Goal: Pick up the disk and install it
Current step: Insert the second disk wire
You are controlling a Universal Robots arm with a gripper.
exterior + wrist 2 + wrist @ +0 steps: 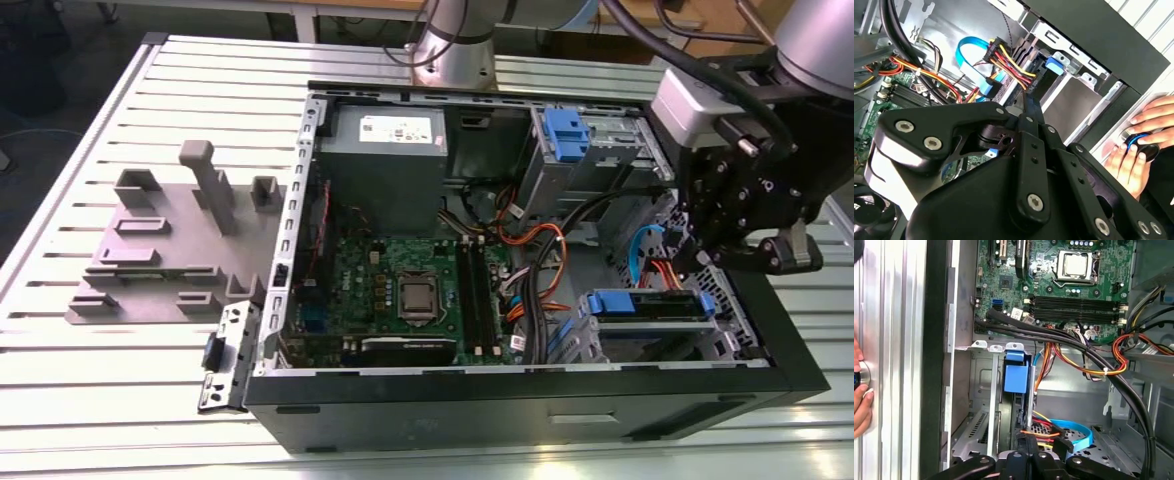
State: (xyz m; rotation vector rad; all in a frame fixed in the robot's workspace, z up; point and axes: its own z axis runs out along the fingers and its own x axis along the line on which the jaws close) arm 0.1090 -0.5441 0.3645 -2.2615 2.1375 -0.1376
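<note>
I am in the installing step. The disk [650,305] is no longer out on the table. It sits in the drive bay at the lower right of the exterior view, inside the open computer case [534,405], with its blue carrier frame facing up out of the cage. In the first wrist view I see the disk [1016,374] edge-on between the bay's metal rails.

My gripper [1029,456] hangs right over that bay, at the right edge of the exterior view. My fingers [1026,107] are drawn together, their tips meeting on nothing. They do not pinch the disk, but whether they press on its near edge, I cannot tell.

I judge the disk to be in its slot but perhaps not fully home. What remains calls for a straight push along the rails with no twist. It also means staying off the blue ribbon cable [1074,432] and the orange wire bundle [1089,371] just beside the bay.
</note>
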